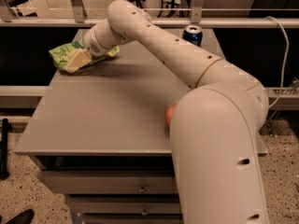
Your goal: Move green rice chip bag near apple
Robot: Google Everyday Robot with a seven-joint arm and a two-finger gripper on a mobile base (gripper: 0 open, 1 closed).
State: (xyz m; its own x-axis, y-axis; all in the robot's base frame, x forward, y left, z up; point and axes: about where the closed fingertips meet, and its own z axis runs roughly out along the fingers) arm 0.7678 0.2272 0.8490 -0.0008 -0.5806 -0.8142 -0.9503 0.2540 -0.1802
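The green rice chip bag (60,55) lies at the far left corner of the grey table (107,111). My gripper (77,60) is down on the bag's right part, reaching it from the right and covering some of it. The apple (169,115) sits near the table's right front; only a thin red-orange sliver shows at the edge of my arm, which hides the rest of it. Bag and apple are far apart, across the table.
A blue soda can (192,33) stands at the table's far right edge. My big arm link (219,148) fills the right foreground. A rail runs behind the table, and drawers sit below its front edge.
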